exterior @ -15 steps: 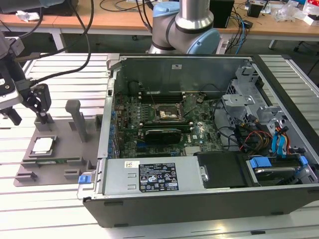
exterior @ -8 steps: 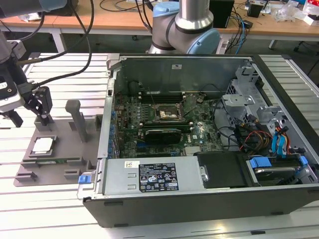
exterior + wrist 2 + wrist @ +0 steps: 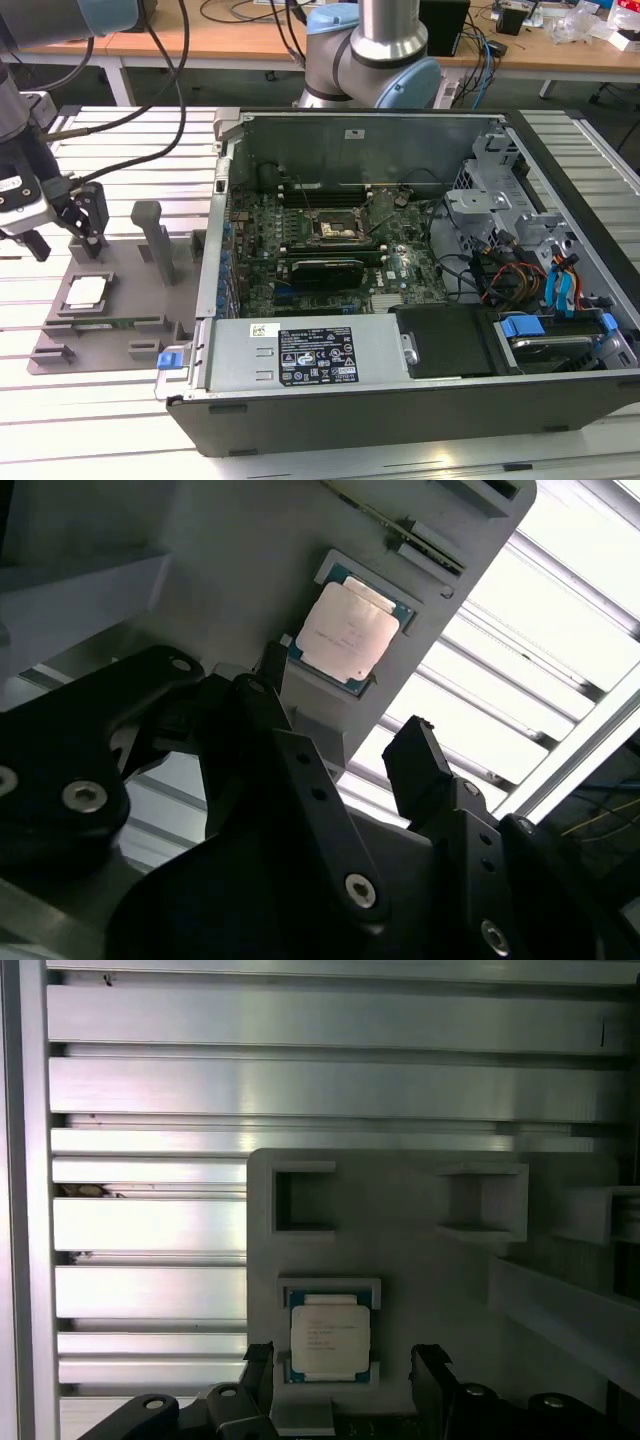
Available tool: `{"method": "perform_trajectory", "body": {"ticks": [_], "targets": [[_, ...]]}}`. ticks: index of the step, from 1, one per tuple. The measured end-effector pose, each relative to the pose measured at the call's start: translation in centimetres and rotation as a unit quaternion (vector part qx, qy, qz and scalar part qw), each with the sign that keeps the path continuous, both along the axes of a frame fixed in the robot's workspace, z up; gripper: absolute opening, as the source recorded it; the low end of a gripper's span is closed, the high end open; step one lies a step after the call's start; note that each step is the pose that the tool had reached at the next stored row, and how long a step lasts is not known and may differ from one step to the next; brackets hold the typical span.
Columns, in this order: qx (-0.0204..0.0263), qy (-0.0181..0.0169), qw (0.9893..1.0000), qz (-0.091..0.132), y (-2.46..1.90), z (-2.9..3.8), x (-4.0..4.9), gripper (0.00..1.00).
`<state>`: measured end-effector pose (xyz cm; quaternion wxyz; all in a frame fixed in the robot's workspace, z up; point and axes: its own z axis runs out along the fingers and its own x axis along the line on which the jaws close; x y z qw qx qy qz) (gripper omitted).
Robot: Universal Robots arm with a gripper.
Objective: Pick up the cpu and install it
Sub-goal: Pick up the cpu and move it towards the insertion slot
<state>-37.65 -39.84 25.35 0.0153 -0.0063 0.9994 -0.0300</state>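
Observation:
The cpu [image 3: 87, 291] is a small square chip with a pale silver top, lying flat in a recess of the grey fixture plate [image 3: 130, 340] at the exterior view's left. My gripper [image 3: 88, 238] hovers just above and behind it, open, with nothing between its black fingers. Both wrist views show the cpu [image 3: 348, 632] [image 3: 329, 1336] in its seat, with the gripper [image 3: 340, 715] [image 3: 343, 1370] spread to either side and apart from it. The dark metal-framed socket [image 3: 335, 228] sits on the motherboard inside the open computer case [image 3: 400, 400].
Grey upright posts [image 3: 150, 235] rise from the fixture plate close to the gripper. A thin green board [image 3: 110, 322] lies in a slot near the plate's front. A long black card [image 3: 325, 268] lies just in front of the socket. Ribbed aluminium table [image 3: 100, 430] surrounds everything.

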Motion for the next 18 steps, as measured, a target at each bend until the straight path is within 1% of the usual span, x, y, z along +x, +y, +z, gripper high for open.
{"method": "perform_trajectory", "body": {"ticks": [5,7,8,10,15,17,18], "targets": [[0.0,0.0,1.0,0.0,0.0,-0.69,0.0,0.66],[0.0,0.0,1.0,0.0,0.0,-0.87,0.0,0.66],[0.0,0.0,1.0,0.0,0.0,-1.11,0.0,0.66],[0.0,0.0,1.0,0.0,0.0,-2.27,0.0,0.66],[0.0,0.0,1.0,0.0,-0.01,-3.17,0.0,0.66],[-0.0001,0.0001,1.0,0.0,-0.11,-3.34,-0.01,0.66],[-0.0001,0.0,1.0,0.0,-0.47,-3.5,0.0,0.66]]}}
